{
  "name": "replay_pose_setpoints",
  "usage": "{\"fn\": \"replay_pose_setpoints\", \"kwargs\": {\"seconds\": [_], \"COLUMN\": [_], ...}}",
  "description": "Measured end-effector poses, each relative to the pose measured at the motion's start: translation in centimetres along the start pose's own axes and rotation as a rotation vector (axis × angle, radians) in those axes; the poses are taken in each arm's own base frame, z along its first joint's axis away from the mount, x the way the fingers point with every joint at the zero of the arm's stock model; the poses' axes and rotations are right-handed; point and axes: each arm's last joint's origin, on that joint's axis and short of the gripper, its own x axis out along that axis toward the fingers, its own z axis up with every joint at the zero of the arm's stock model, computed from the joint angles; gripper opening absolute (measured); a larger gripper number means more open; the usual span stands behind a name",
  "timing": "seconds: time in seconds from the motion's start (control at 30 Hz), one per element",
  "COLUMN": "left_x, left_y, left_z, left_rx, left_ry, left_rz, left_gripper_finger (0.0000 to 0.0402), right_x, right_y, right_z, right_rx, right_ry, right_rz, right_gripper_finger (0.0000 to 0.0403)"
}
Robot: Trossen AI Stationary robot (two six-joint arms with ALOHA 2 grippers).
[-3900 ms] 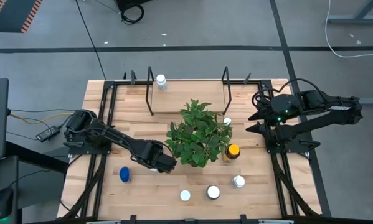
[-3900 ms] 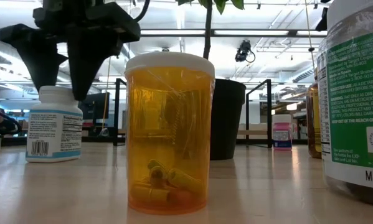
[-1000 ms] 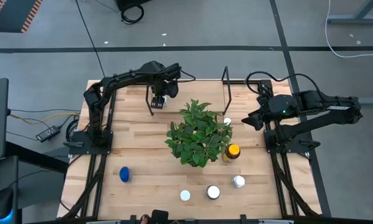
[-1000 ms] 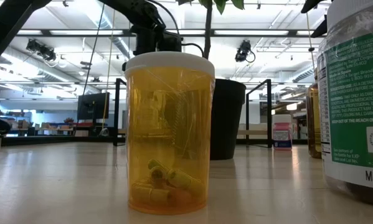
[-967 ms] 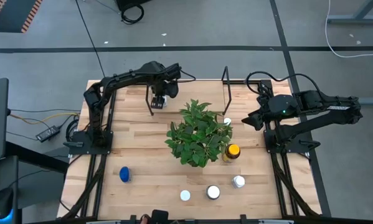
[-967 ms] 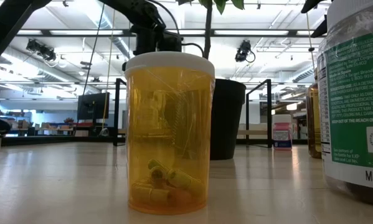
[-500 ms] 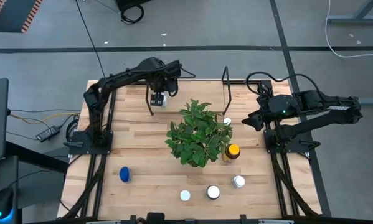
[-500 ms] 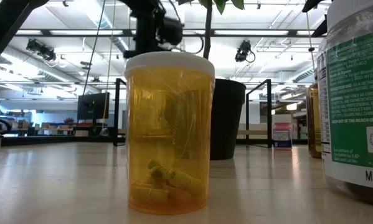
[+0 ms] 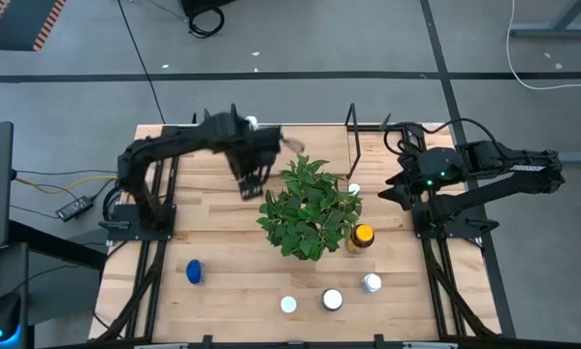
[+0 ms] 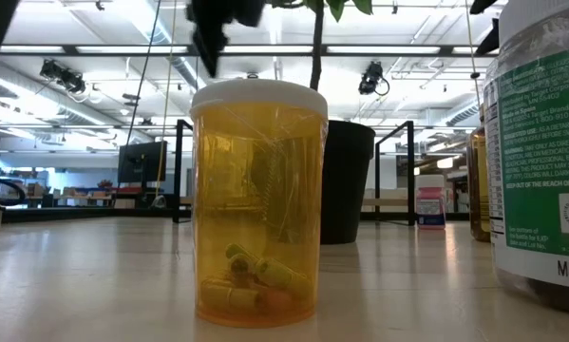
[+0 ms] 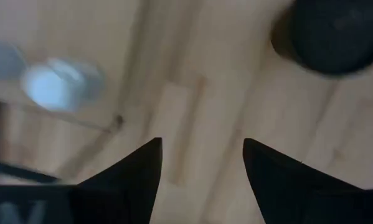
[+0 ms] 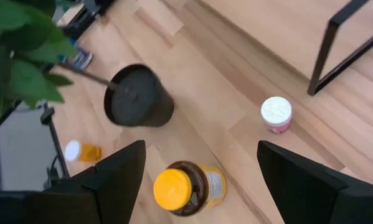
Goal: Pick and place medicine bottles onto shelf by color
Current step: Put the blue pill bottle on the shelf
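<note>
With nothing held between its spread fingers, the left claw [image 9: 250, 184] is seen at eleven o'clock of the plant [image 9: 307, 206]; the right claw [image 12: 198, 180], likewise apart, is parked to the back right of the amber bottle [image 12: 186, 185].

My view: leafy green plant [image 9: 308, 206] in black pot [image 12: 138, 96] (mid-table) on wooden table [image 9: 222, 233]; grey floor [image 9: 368, 39] beyond.

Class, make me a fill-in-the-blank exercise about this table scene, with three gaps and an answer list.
1. The potted plant has ____ leaves.
2. The left end effector holds nothing; its fingers are ____.
3. The bottle alone near the table's front left is ____.
Answers: green; open; blue
</note>
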Motion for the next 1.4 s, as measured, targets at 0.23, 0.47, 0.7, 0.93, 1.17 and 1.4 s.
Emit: {"fn": "replay_pose_setpoints", "kwargs": {"seconds": [0.23,0.47,0.7,0.93,1.17,1.4], "left_x": [0.2,2.2,4.9,6.4,9.3,11.2], "left_y": [-3.7,-7.9,-12.6,-15.8,-16.8,-16.1], "left_z": [-6.8,-13.0,-16.4,-19.3,-21.2,-21.7], "left_rx": [-0.376,-0.827,-0.998,-1.108,-1.162,-1.181], "left_ry": [0.065,0.212,0.288,0.299,0.322,0.328], "left_rz": [0.015,-0.020,0.011,-0.014,-0.013,0.039], "left_gripper_finger": [0.0231,0.0246,0.0267,0.0291,0.0303,0.0305], "right_x": [0.0,0.0,0.0,0.0,0.0,0.0], "right_y": [0.1,0.1,0.1,0.0,-0.1,0.0], "right_z": [-0.1,-0.1,-0.1,-0.3,-0.4,-0.5], "right_rx": [-0.092,-0.124,-0.143,-0.174,-0.186,-0.175], "right_ry": [0.023,0.022,0.026,0.075,0.082,0.098], "right_rz": [0.023,0.023,0.029,0.052,0.046,0.064], "right_gripper_finger": [0.0316,0.0316,0.0316,0.0316,0.0316,0.0316]}}
